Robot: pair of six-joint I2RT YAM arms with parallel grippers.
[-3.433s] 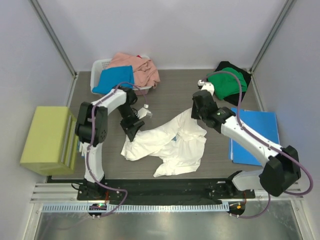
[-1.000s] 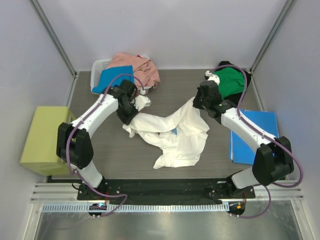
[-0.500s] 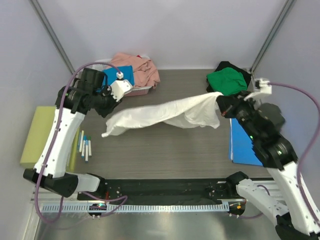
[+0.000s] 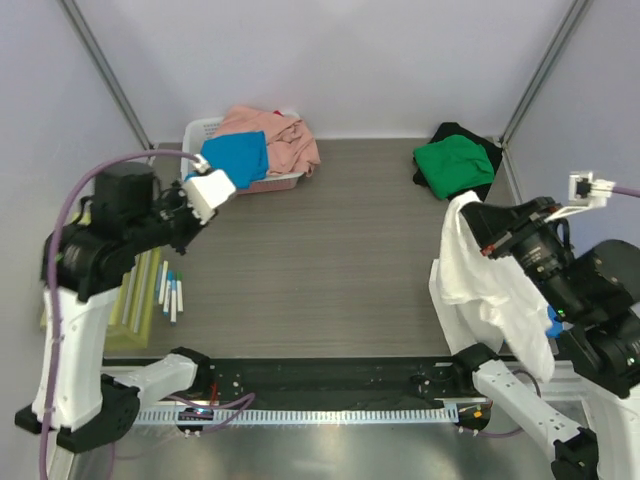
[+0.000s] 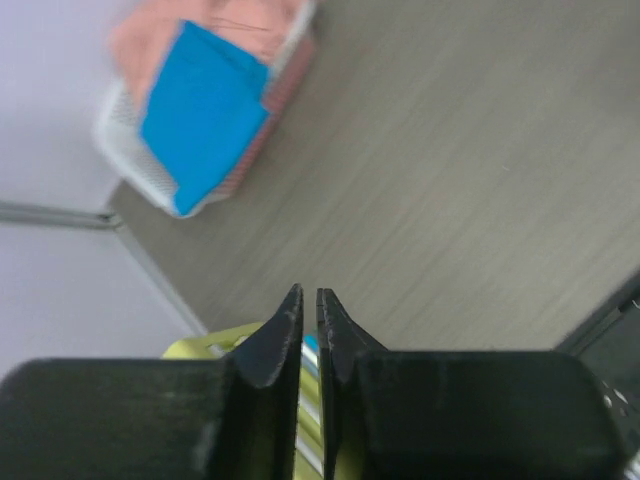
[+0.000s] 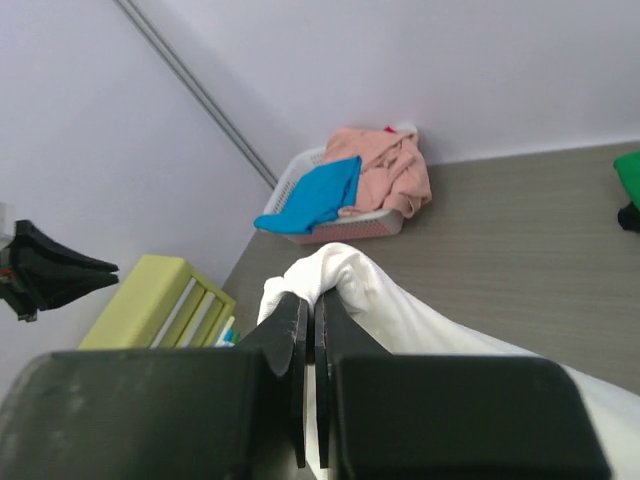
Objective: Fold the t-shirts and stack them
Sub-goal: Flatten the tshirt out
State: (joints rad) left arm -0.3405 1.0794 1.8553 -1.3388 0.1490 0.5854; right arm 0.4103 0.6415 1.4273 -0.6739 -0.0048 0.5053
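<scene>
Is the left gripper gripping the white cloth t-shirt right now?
No: in the left wrist view the left gripper is pinched nearly shut on nothing, while the white cloth t-shirt hangs from the right gripper.

White plastic basket point(image 4: 194, 133) sits at far-left corner of grey wood-grain table point(image 4: 330, 250). Yellow-green slotted box point(image 4: 140, 300) at left edge, blue-white markers point(image 4: 172, 295) just beside it.

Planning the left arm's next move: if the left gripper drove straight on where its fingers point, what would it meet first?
Most likely the bare grey wood-grain table, beside the white plastic basket holding the bright blue t-shirt. The table lies ahead of the empty left gripper, though depth is unclear.
</scene>
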